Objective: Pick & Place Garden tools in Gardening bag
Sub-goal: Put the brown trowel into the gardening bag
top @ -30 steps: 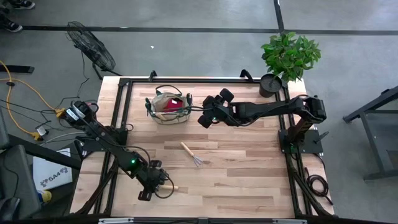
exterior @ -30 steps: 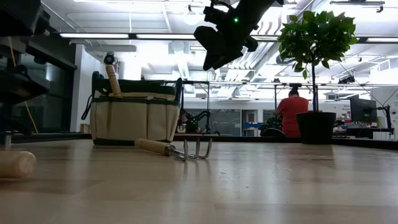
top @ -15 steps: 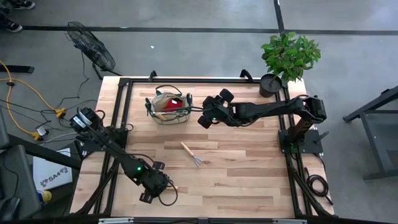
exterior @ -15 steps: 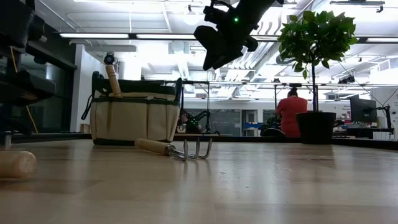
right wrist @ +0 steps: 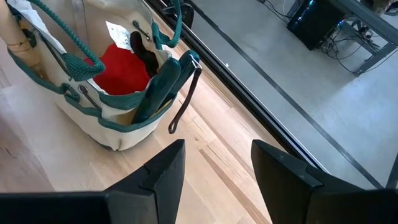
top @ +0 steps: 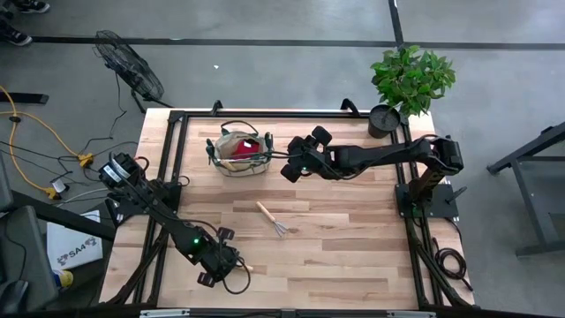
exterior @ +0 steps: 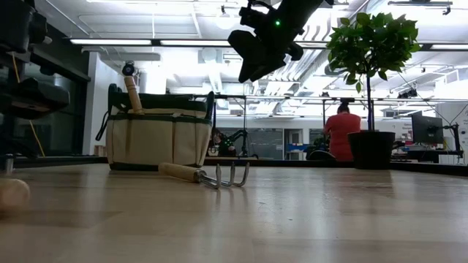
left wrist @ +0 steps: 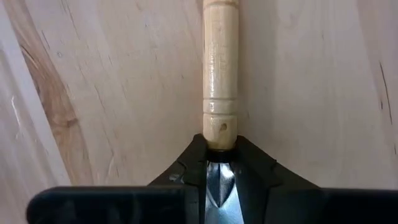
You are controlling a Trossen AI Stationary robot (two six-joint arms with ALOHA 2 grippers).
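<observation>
A wooden-handled trowel (left wrist: pixel 219 68) lies on the table near its front left; its handle end also shows in the low view (exterior: pixel 11 196). My left gripper (top: pixel 219 262) stands over it, shut on it. A wooden-handled hand rake (top: pixel 274 219) lies flat mid-table. The beige gardening bag (top: pixel 241 152) with green trim stands at the far left and holds a red cloth item (right wrist: pixel 118 71), dark shears and a wooden-handled tool. My right gripper (right wrist: pixel 214 180) is open and empty, high above the table just right of the bag (right wrist: pixel 124 124). My left gripper pinches the trowel's metal neck (left wrist: pixel 221 182), just behind the wooden handle, between its two fingers. The fingers come from above and lie across the tool. The handle (left wrist: pixel 219 93) reaches out ahead of the fingers and lies on the table.
A potted green plant (top: pixel 410 78) in a black pot stands at the table's far right corner. Bare wood lies between the rake and the table's right edge. A person in red (exterior: pixel 342 131) is far off in the room behind.
My left gripper has gone down a little, at the trowel. The trowel's handle end has slid slightly toward the table's left. My right arm has kept still.
</observation>
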